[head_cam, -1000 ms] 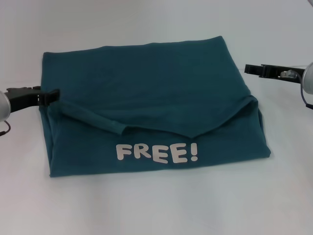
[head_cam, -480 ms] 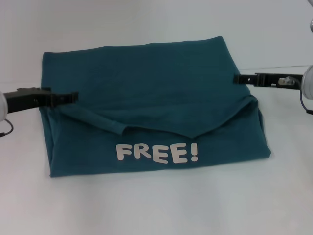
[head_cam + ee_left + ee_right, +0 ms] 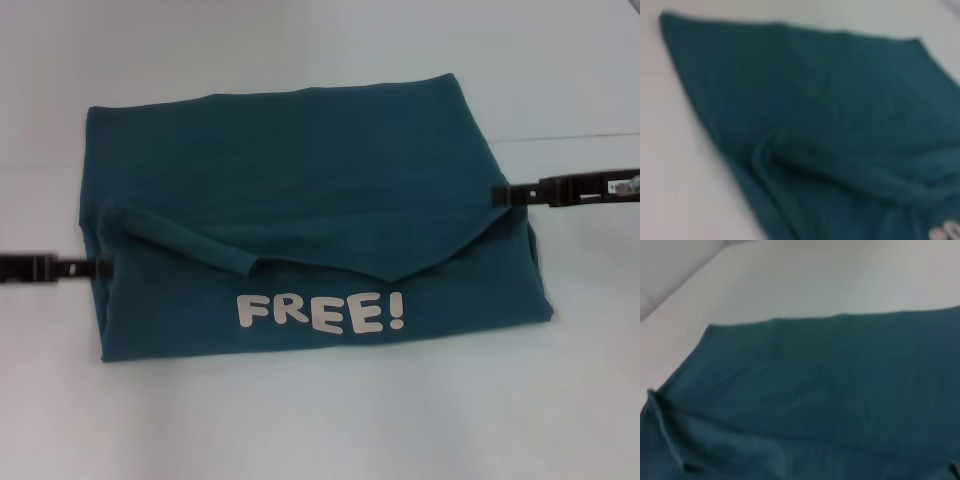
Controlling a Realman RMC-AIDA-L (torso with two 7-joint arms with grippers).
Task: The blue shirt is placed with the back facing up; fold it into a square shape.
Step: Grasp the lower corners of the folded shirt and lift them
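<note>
The blue shirt [image 3: 300,190] lies partly folded on the white table, its far part folded toward me over the near part, where white "FREE!" lettering [image 3: 320,312] shows. A rolled sleeve edge [image 3: 175,235] runs across the left side. My left gripper [image 3: 98,267] is low at the shirt's left edge, level with the near layer. At the shirt's right edge, my right gripper [image 3: 498,196] is level with the corner of the folded flap. The blue shirt [image 3: 830,125] fills the left wrist view. In the right wrist view the blue shirt [image 3: 830,385] fills the lower half.
The white table [image 3: 320,420] surrounds the shirt on all sides. A faint seam in the tabletop [image 3: 570,135] runs off to the right behind the right arm.
Both grippers have risen slightly. The left one pulled back from over the shirt to its left edge, nearer me. The right one shifted nearer me to the flap's corner. The shirt looks unchanged.
</note>
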